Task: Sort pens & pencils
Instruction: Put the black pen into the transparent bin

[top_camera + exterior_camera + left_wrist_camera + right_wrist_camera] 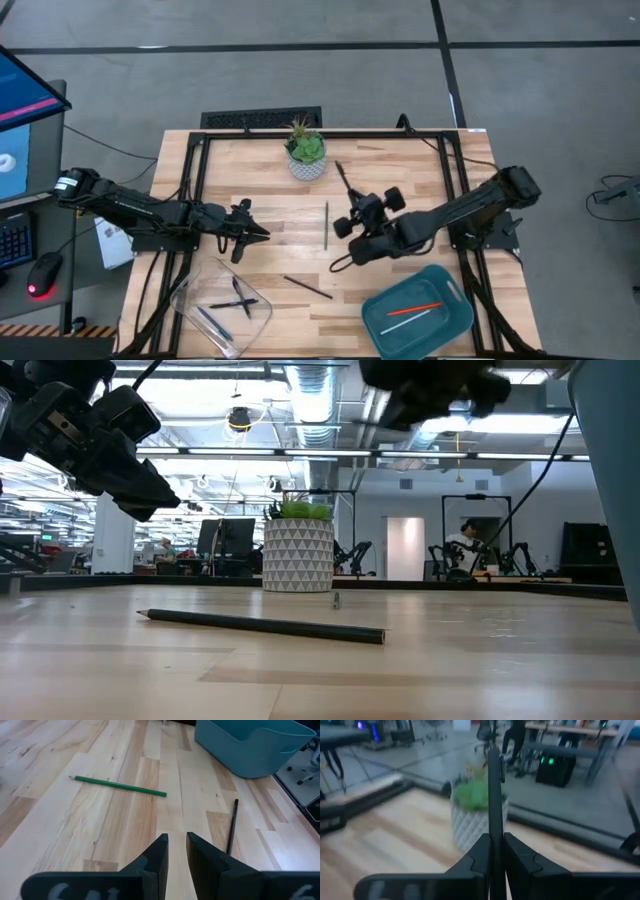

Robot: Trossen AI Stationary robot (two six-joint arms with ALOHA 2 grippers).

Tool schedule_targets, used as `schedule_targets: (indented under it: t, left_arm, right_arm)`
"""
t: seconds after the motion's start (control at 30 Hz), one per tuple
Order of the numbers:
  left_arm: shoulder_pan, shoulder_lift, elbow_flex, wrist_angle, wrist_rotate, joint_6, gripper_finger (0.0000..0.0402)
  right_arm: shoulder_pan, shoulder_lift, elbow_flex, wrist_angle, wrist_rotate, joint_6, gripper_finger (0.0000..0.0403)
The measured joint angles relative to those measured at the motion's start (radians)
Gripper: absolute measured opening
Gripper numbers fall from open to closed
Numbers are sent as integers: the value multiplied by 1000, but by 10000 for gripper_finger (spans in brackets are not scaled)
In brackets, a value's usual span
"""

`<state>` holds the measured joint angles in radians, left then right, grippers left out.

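Note:
My right gripper (352,208) hovers over the table's middle, shut on a black pen (493,790) that points toward the plant pot (306,157). My left gripper (176,845) hangs above the wood left of centre (256,232), narrowly open and empty. A green pencil (326,225) lies flat between the two grippers (120,785). Nearer the front edge, a black pencil (307,287) also lies flat (265,624). The clear tray (190,290) holds dark pens (236,301). An orange-red stick (415,309) and a white stick (410,320) lie in the teal bin (452,325). My right gripper pinches the black pen between its two fingers (517,855) at the pen's near end (493,837). The pen runs along the fingers and juts out past their tips toward the far edge (341,176). It is lifted clear of the table.
The plant pot stands near the far edge (298,555). Black frame rails run along the table's left, right and far sides (195,180). Bare wood lies between the tray and the bin. Left of the table are a monitor, a keyboard and a mouse (42,272).

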<state>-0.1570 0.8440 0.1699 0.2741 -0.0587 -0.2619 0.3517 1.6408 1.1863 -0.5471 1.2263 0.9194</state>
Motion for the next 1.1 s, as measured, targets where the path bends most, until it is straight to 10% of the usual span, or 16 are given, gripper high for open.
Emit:
schedule_targets:
  t: [0.43, 1.1]
  left_arm:
    - [0, 0, 0, 0, -1, 14, 59]
    - [0, 0, 0, 24, -1, 41, 59]
  right_arm:
    - [28, -72, 0, 10, -24, -90, 62]
    - [363, -72, 0, 100, -29, -91, 62]
